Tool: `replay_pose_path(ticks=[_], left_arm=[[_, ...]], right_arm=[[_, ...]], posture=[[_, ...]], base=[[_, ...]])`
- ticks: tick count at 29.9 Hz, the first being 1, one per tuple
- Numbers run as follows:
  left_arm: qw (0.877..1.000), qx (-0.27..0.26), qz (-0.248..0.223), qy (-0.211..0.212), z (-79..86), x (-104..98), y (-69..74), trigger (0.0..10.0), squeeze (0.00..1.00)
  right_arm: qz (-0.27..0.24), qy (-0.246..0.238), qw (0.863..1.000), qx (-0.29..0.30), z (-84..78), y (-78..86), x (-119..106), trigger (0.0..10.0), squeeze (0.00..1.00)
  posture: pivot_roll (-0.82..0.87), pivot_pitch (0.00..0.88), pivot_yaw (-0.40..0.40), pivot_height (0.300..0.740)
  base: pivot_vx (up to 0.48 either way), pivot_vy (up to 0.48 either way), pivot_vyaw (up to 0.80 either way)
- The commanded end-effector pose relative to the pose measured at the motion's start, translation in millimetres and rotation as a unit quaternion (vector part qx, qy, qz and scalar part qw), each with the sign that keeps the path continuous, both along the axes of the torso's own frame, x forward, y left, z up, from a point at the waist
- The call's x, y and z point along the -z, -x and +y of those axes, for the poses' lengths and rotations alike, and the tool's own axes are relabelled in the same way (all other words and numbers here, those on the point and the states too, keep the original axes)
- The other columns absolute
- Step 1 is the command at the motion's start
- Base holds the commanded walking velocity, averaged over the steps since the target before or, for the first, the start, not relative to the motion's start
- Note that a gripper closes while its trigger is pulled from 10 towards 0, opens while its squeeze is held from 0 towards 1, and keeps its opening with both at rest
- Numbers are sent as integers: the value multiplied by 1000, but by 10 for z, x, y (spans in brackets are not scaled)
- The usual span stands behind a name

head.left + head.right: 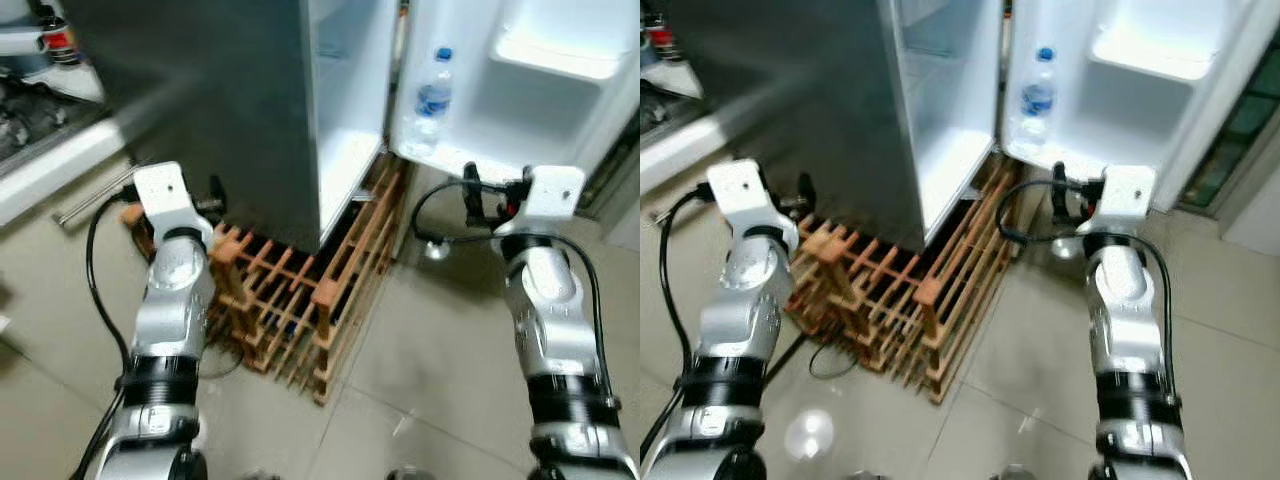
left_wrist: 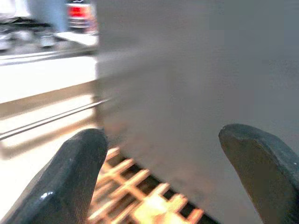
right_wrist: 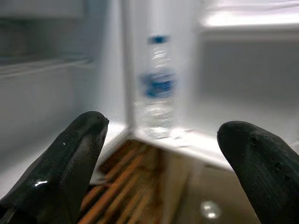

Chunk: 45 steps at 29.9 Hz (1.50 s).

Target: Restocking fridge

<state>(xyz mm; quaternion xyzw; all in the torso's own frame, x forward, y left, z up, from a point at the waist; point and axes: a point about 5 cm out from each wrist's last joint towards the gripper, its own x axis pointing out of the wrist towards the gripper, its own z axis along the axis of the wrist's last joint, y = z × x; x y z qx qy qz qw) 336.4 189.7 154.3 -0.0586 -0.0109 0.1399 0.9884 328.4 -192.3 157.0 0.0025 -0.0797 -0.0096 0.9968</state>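
The water bottle (image 1: 433, 100) is standing upright on the open fridge door's (image 1: 520, 110) lower shelf — straight ahead of the right gripper (image 3: 161, 163), fingers spread wide and empty — while the left gripper (image 2: 173, 172), equally wide, is facing the fridge's grey side.

Pale glossy floor tiles (image 1: 440, 350) with thin grout lines reflect small spots of overhead light. A slatted orange-brown wooden rack (image 1: 300, 300) stands on them. At the robot's left runs a white counter edge (image 1: 60, 160) with a metal rail (image 1: 95, 200) below.
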Motion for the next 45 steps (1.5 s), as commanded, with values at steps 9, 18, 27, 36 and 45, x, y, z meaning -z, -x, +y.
replay_pose_path(ticks=[9,18,27,36,45], left_arm=[[1000,-1,-25,7,-11,-72,11,10000,0],[1000,13,-18,-4,-35,-31,19,10000,0],[998,60,-36,7,39,49,362,10000,0],[997,57,-51,-9,-104,-36,344,10000,0],[999,41,-30,-18,-117,-15,335,10000,0]], right_arm=[[4,10,998,-65,358,32,14,10000,0],[18,-34,996,-78,437,65,98,10000,0],[47,-71,996,-29,224,176,297,10000,0],[61,-60,994,-72,351,71,300,10000,0],[44,-60,993,-91,464,6,211,10000,0]], posture=[[-116,0,36,736],[-102,0,31,736],[-75,0,14,736],[-39,0,-18,736],[-46,0,-5,736]], base=[[0,-53,726],[0,0,717],[0,107,683],[0,257,649],[0,-53,626]])
